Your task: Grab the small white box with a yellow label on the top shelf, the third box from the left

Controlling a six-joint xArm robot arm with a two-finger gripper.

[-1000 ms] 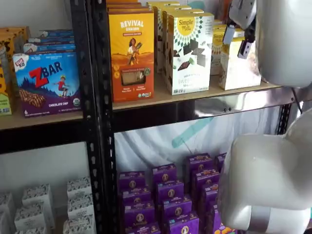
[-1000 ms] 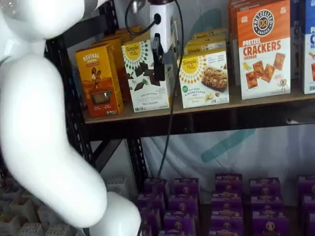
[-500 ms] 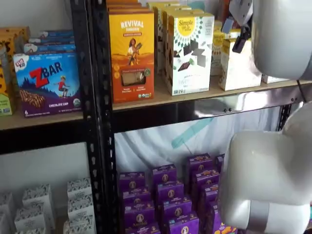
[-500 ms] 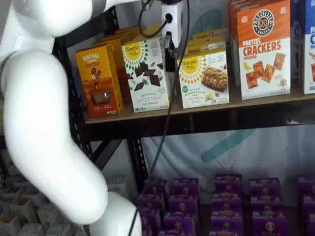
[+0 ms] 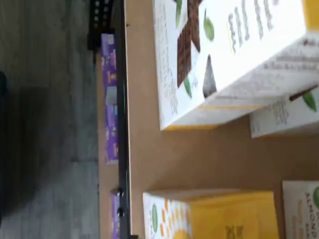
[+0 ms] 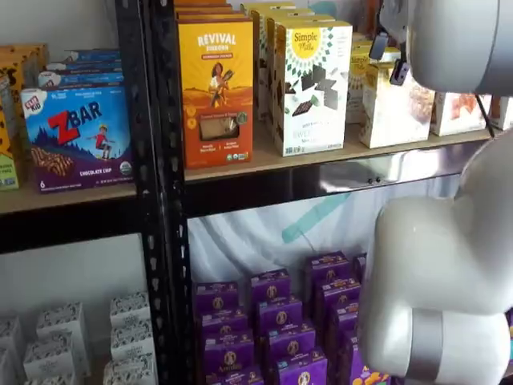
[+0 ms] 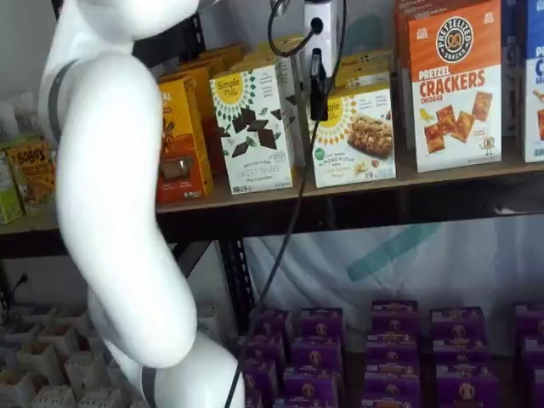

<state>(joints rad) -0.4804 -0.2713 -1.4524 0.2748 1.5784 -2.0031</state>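
The small white box [image 7: 355, 138] with a yellow top band stands on the top shelf [image 7: 442, 175] between the taller Simple Mills box [image 7: 253, 127] and the Pretzel Crackers box [image 7: 456, 85]. It shows in both shelf views [image 6: 391, 111]. My gripper [image 7: 318, 88] hangs in front of the small box's upper left edge, with both black fingers showing, spread apart. In a shelf view the gripper [image 6: 398, 72] shows as a black finger over the box's top. The wrist view shows the small box's yellow top [image 5: 229, 214] and the Simple Mills box [image 5: 214, 59] on the shelf board [image 5: 149, 154].
An orange Revival box [image 6: 216, 80] stands left of the Simple Mills box. ZBar boxes [image 6: 78, 136] fill the neighbouring bay. Purple boxes [image 7: 382, 348] sit on the lower level. My white arm [image 7: 110, 195] covers much of a shelf view. A black post [image 6: 152, 160] divides the bays.
The gripper has moved from in front of the Simple Mills box across to the small white box's upper left edge. The arm's white links have shifted with it.
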